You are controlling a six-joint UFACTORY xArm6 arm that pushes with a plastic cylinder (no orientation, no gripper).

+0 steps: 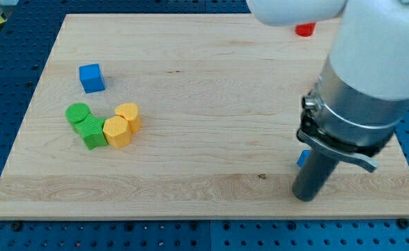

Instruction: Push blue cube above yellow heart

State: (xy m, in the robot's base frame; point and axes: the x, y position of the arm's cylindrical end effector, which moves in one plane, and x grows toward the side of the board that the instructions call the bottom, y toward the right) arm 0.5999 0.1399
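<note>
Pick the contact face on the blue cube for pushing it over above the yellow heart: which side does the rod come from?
Hedged: the left face of the blue cube, pushing toward the view's right. The yellow heart sits lower right of it, so a short rightward slide should do. My tip is far off at the lower right.

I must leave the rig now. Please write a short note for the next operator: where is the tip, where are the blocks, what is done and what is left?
My tip rests on the board at the view's bottom right, far from the job's blocks; a small blue piece shows just behind the rod.
The blue cube sits at the view's upper left.
The yellow heart lies below and right of it, touching a yellow hexagon and near two green blocks.
A red block is at the top edge.
Done: nothing visible. Left: push the cube rightward, above the heart.
</note>
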